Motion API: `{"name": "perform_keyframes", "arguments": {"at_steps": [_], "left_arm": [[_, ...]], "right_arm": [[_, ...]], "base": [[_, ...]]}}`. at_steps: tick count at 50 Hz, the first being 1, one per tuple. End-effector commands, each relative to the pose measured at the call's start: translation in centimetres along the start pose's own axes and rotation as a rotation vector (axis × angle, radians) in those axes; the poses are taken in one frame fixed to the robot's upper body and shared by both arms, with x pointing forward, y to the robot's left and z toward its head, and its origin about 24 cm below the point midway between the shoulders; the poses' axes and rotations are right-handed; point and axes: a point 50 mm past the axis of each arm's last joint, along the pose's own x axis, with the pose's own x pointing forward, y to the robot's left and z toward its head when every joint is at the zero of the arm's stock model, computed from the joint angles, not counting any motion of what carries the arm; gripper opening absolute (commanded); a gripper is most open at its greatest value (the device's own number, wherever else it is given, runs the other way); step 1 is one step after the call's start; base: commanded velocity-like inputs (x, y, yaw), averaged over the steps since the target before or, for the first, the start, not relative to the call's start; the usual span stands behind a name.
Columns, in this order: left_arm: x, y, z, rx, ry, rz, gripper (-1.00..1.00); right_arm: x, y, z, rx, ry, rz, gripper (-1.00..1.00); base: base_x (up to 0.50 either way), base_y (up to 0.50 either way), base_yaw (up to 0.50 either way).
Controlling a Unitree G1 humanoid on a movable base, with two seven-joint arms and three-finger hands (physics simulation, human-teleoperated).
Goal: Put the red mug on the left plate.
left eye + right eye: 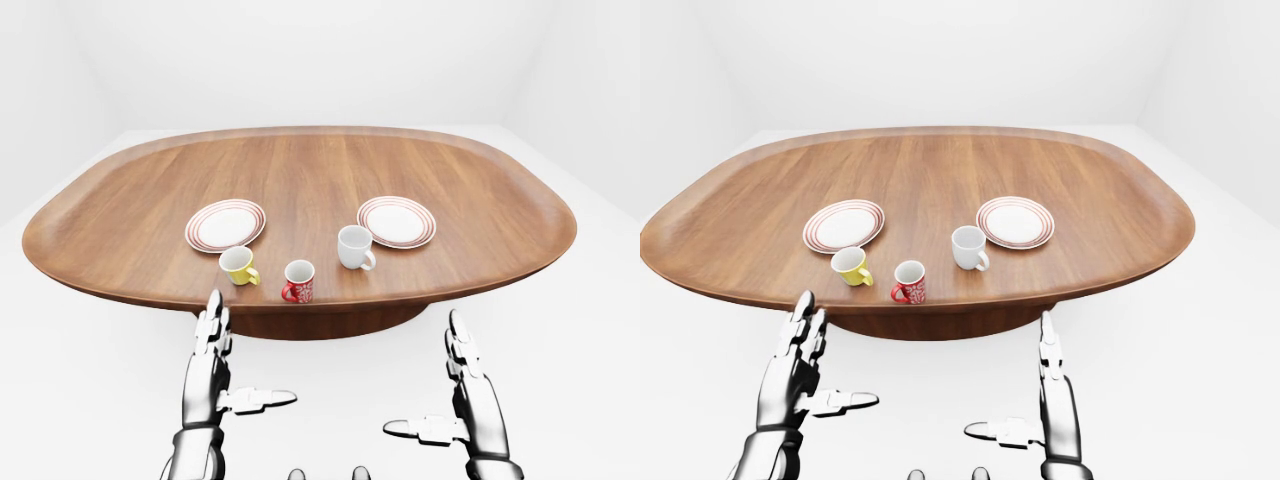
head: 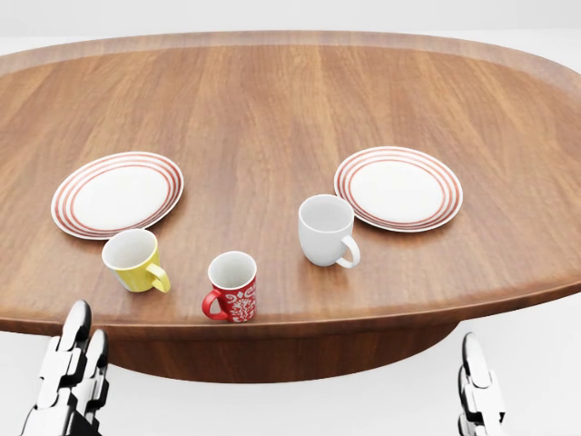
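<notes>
Table (image 2: pixel 381 100): red mug (image 2: pixel 233 287) well beyond left robot hand (image 1: pixel 215 372).

Head view: close, looking down at table (image 2: pixel 272 109); eye views wider, share whole tabletop.

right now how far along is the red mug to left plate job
Nothing looks done yet. The red mug stands upright near the table's bottom edge in the head view, between the yellow mug and white mug; the left plate is bare. Nothing is in hand: the left hand and right hand hang open below the table edge. Reaching, grasping, carrying and placing remain.
</notes>
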Motion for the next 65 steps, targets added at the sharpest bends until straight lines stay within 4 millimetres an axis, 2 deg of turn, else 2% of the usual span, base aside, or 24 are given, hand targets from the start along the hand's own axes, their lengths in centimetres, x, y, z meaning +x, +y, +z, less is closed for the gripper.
{"name": "perform_keyframes", "arguments": {"at_steps": [1,19,37,65], "left_arm": [[-1.3,-0.2,-0.5,0.013,0.043,-0.005,1.0],[-1.4,0.3,-0.6,-0.005,0.048,0.014,1.0],[-0.9,0.2,-0.4,-0.009,0.033,0.003,1.0],[-0.8,0.3,-0.4,-0.014,0.029,-0.002,1.0]], "right_arm": [[-0.1,0.0,0.0,-0.004,0.0,0.001,1.0],[0.6,0.3,0.7,0.005,-0.042,0.026,1.0],[1.6,0.9,1.7,-0.031,-0.111,0.045,1.0],[1.5,0.9,1.8,-0.035,-0.116,0.033,1.0]], "base": [[0.0,0.0,0.0],[0.01,0.01,0.0],[0.35,0.44,0.0],[0.36,0.48,0.0]]}}
